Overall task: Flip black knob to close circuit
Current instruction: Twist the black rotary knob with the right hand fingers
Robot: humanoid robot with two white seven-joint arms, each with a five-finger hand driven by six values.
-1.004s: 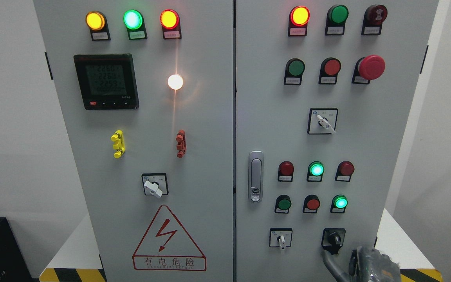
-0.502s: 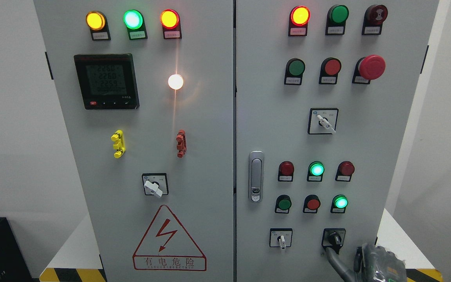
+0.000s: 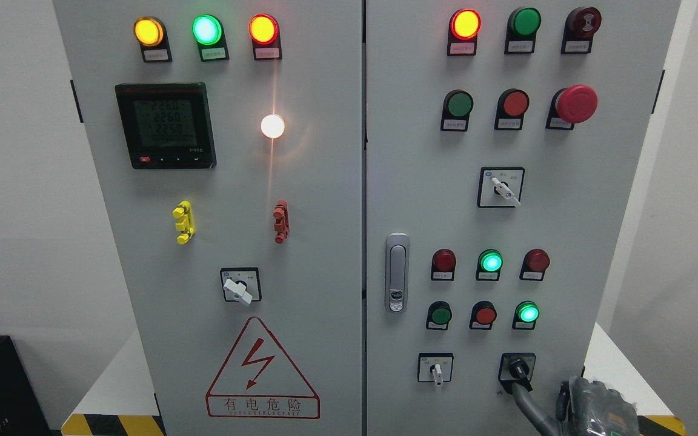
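Black knob (image 3: pixel 517 369) sits on its square black plate low on the right door of the grey cabinet (image 3: pixel 300 200), just up and left of the right hand (image 3: pixel 573 409). Right hand comes in at the bottom right corner, dark glove-like cover, one grey finger (image 3: pixel 529 406) stretched up-left with its tip at the lower edge of the knob; touching or just short, cannot tell. Other fingers cropped by the frame edge, so whether the hand is spread or curled cannot be told; nothing seen clamped. Knob pointer angled toward lower right. Left of the fingertip, white-handled selector switch (image 3: pixel 437 369) on the same row. Above the hand, two lit green lamps (image 3: pixel 528 313), with unlit red and green ones beside them. Further up and left, door handle (image 3: pixel 396 272). Far left of the hand, red warning triangle (image 3: pixel 261 369).
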